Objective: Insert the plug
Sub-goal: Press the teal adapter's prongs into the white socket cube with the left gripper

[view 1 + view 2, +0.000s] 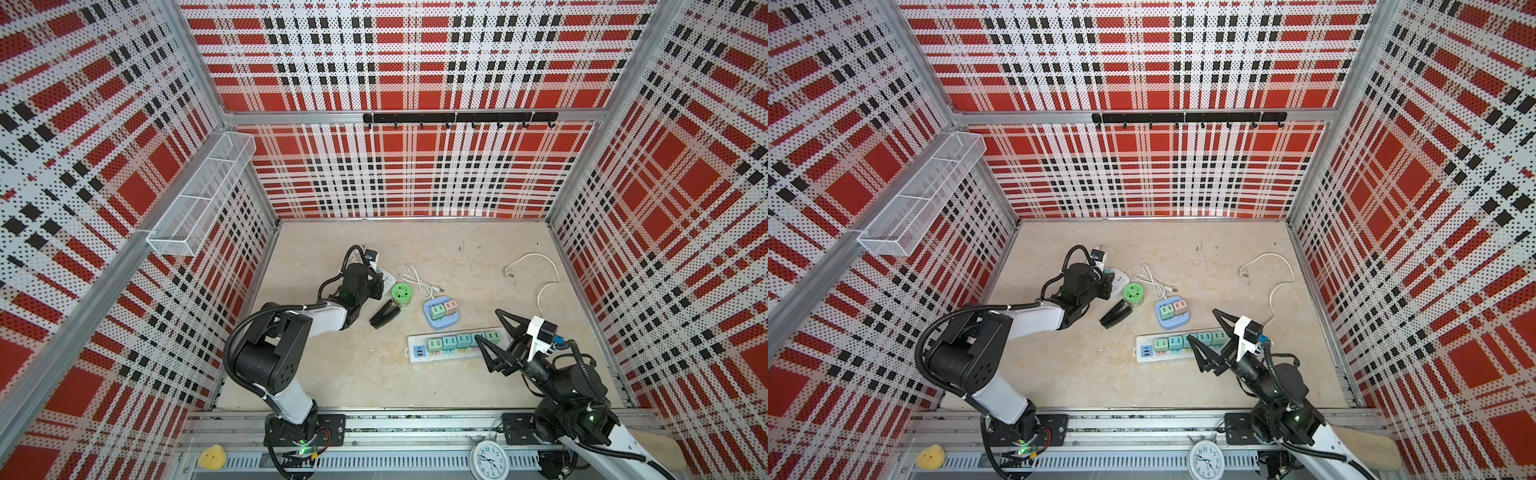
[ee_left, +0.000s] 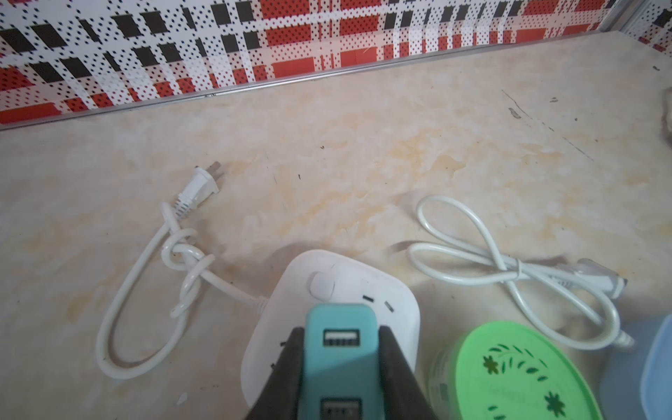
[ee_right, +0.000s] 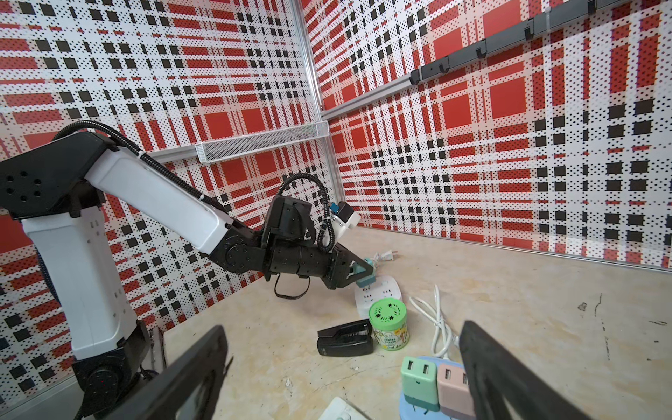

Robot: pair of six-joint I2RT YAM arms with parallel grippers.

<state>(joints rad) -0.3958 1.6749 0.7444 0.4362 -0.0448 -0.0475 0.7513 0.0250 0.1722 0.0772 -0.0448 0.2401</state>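
- My right gripper (image 1: 487, 324) hangs over the right end of the long power strip (image 1: 412, 343). Its jaws are spread wide, with nothing between them.
- The strip carries a row of five green plugs (image 1: 449, 342), side by side.
- Just beyond the strip is a blue round socket base (image 1: 442, 325), with one green and one pink plug standing in it.
- Beyond the strip and to its left, a black stapler (image 1: 384, 314) lies flat. A green-lidded tin (image 1: 401, 293) stands upright just behind it.
- Farther from the strip on that side, my left gripper (image 2: 340, 332) is clamped tight on the teal plug (image 2: 340, 367).
- The plug sits over the white socket block (image 2: 363, 280). I cannot tell whether its pins are seated.
- Farthest from the strip are the block's knotted cord (image 2: 182, 254) and a tied white cable (image 2: 509, 269), both loose on the table.
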